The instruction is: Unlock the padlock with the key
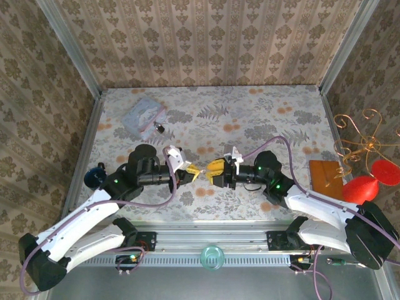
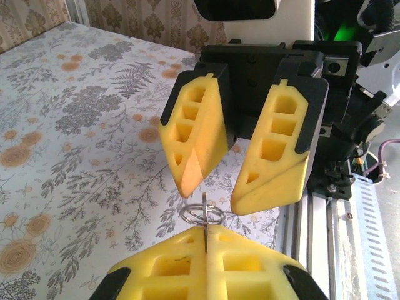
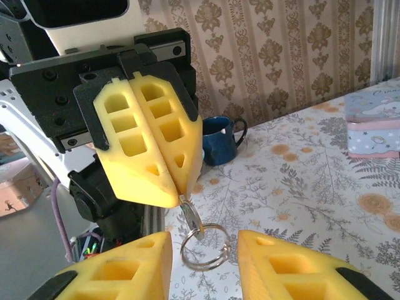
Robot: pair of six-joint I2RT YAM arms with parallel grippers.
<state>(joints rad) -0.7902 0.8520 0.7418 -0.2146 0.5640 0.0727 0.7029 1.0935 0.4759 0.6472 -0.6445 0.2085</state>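
My left gripper (image 1: 187, 172) (image 2: 206, 235) is shut on the key (image 2: 205, 209) (image 3: 192, 211), a thin grey blade held on edge above the table's near middle. A silvery split ring (image 2: 201, 214) (image 3: 205, 247) hangs from the key's head. My right gripper (image 1: 214, 170) (image 3: 204, 245) faces the left one and stands open. Its yellow fingers (image 2: 194, 144) flank the ring without touching it. The padlock (image 1: 160, 128), tiny and dark, lies far back left on the table, beside the bluish box (image 1: 143, 117) (image 3: 374, 122).
A dark blue cup (image 1: 95, 176) (image 3: 220, 139) stands left of the left arm. At the right edge are a wooden block (image 1: 326, 178), a red object (image 1: 370, 182) and a copper wire stand (image 1: 359, 134). Patterned walls enclose the floral tabletop (image 1: 262, 119).
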